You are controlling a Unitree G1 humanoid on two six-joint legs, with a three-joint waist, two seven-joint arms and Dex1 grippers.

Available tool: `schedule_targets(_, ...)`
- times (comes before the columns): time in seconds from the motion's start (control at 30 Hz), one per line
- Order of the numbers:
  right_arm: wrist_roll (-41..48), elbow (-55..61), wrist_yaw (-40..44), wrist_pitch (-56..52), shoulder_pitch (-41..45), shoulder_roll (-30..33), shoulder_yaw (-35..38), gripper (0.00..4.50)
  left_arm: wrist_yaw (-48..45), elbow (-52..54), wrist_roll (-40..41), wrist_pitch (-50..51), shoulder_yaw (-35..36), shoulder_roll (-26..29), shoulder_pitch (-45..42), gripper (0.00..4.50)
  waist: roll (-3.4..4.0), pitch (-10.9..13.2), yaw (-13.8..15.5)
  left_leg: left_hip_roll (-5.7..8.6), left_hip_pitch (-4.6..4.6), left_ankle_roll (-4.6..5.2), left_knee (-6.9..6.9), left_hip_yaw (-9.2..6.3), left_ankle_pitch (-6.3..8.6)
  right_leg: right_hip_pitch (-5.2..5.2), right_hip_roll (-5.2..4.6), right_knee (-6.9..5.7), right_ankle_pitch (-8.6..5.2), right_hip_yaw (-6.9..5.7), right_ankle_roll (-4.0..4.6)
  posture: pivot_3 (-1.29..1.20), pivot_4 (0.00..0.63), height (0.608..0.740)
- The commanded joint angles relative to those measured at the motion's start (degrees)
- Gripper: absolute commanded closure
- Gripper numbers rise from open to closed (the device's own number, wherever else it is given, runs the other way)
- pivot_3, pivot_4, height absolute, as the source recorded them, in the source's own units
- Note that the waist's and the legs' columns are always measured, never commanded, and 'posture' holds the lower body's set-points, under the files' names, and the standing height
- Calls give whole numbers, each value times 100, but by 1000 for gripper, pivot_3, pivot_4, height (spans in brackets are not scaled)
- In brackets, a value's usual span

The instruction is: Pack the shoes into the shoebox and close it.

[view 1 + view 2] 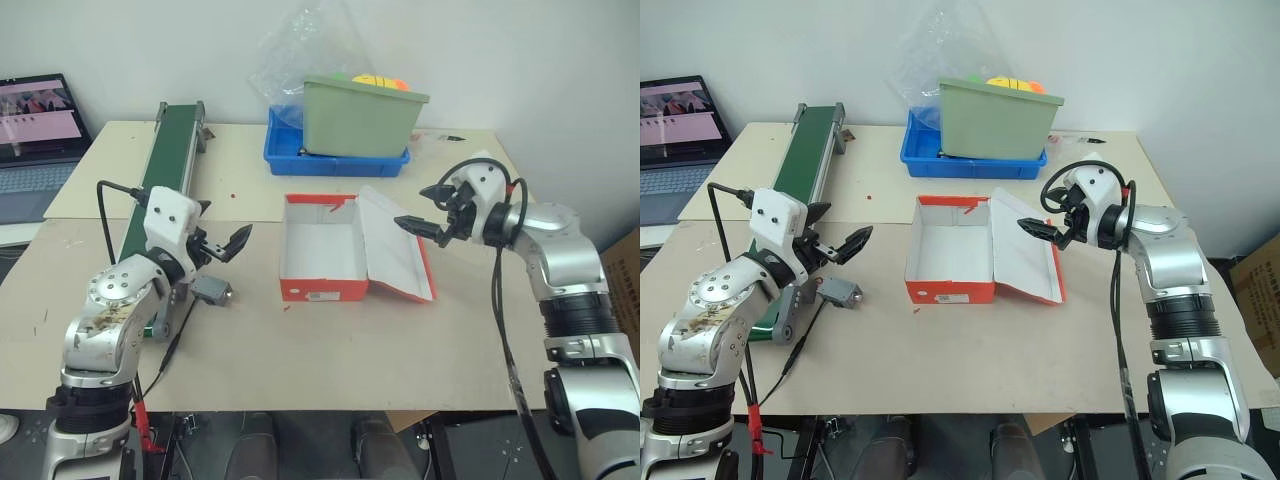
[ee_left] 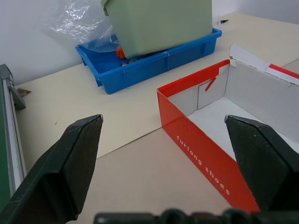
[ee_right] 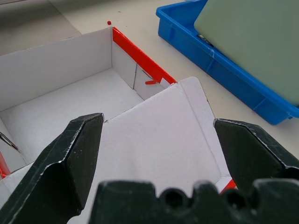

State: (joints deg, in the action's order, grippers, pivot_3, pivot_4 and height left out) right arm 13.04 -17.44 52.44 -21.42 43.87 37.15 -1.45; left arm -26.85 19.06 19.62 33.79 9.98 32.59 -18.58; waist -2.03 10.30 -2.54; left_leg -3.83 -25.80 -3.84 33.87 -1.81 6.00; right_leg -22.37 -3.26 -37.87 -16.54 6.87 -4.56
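While both grippers gape empty, shoebox [image 1: 322,252] open, apparently lengthwise front-to-back, lid [image 1: 396,243] rightward.

I see the red-orange shoebox [image 1: 322,262] mid-worktop [image 1: 300,350], white inside, its lid [image 1: 395,245] folded open to my right.

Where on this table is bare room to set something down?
Bare: the front strip below the shoebox, and the gap between box and conveyor. Crowded: the back, where the green bin sits in the blue tray.
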Motion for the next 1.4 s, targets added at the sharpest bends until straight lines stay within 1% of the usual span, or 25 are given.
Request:
schedule_targets(0.03, 20, 58, 2, 56, 94, 3, 114, 38, 184, 138, -57, 25, 132, 23, -184, 0, 0, 0, 0, 0, 0, 0, 0, 0, 0, 0, 0, 0, 0, 0, 0, 0, 150, 740)
schedule_targets(0.17, 32, 118, 54, -3, 77, -10, 90, 38, 318, 96, 33, 82, 273, -21, -268, 0, 0, 0, 0, 0, 0, 0, 1, 0, 0, 0, 0, -1, 0, 0, 0, 0, 150, 740)
schedule_targets(0.3, 52, 214, 102, -61, 65, -45, 56, 38, 270, 165, 82, 198, 353, 68, -185, 0, 0, 0, -3, 0, -1, 0, -1, 0, 0, -1, 0, 2, 0, 0, 0, 0, 150, 740)
schedule_targets(0.43, 81, 224, 147, -94, 153, -217, -24, 38, 367, 324, 89, 257, 596, 148, 14, 0, 0, 0, -26, -1, -1, 0, 0, 0, 0, -1, 0, 0, 0, 1, 0, 0, 150, 740)
schedule_targets(0.6, 7, 165, 102, -115, 305, -479, -121, 38, 832, 577, -10, 410, 1029, 99, 280, 0, 0, 0, -32, -2, 0, 0, -1, 0, 0, -2, 1, 0, 0, 1, 0, 0, 150, 740)
schedule_targets(0.73, 31, 128, 58, -139, 416, -607, -98, 38, 1148, 725, -134, 445, 1241, 72, 497, 0, 0, 0, 2, -1, -1, 0, -1, 0, 0, -1, 0, 0, 0, 0, 0, 0, 150, 740)
schedule_targets(0.9, 188, 402, 85, -413, 431, -766, -98, 38, 1518, 749, -191, 493, 1584, -6, 611, 0, -2, 1, 12, -1, -2, -1, -2, -1, 1, -2, -1, 1, 0, -4, 1, 0, 150, 740)
schedule_targets(1.0, 305, 531, 146, -584, 484, -849, -99, 38, 1708, 899, -182, 607, 1519, -163, 588, 0, -2, 0, 8, -1, -2, 0, -2, -1, 1, -2, -1, 1, 0, -3, 1, 0, 150, 740)
schedule_targets(1.17, 403, 750, 145, -797, 448, -997, -147, 38, 1728, 992, -189, 630, 1347, -225, 562, 0, -2, 1, 8, -1, -2, -1, -2, -1, 1, -3, -1, 0, 1, -3, 1, 0, 150, 740)
schedule_targets(1.27, 388, 805, 33, -897, 409, -1086, -169, 38, 1709, 946, -194, 616, 1218, -205, 430, 0, -2, 1, 6, -1, -2, -1, -2, -1, 1, -3, 0, -1, 1, -3, 1, 0, 150, 740)
schedule_targets(1.4, 409, 879, -232, -1007, 354, -1229, -79, 38, 1653, 856, -196, 571, 1226, -120, 377, 0, -2, 1, 6, -1, -2, -1, -2, -1, 1, -3, 0, 0, 1, -3, 1, 0, 150, 740)
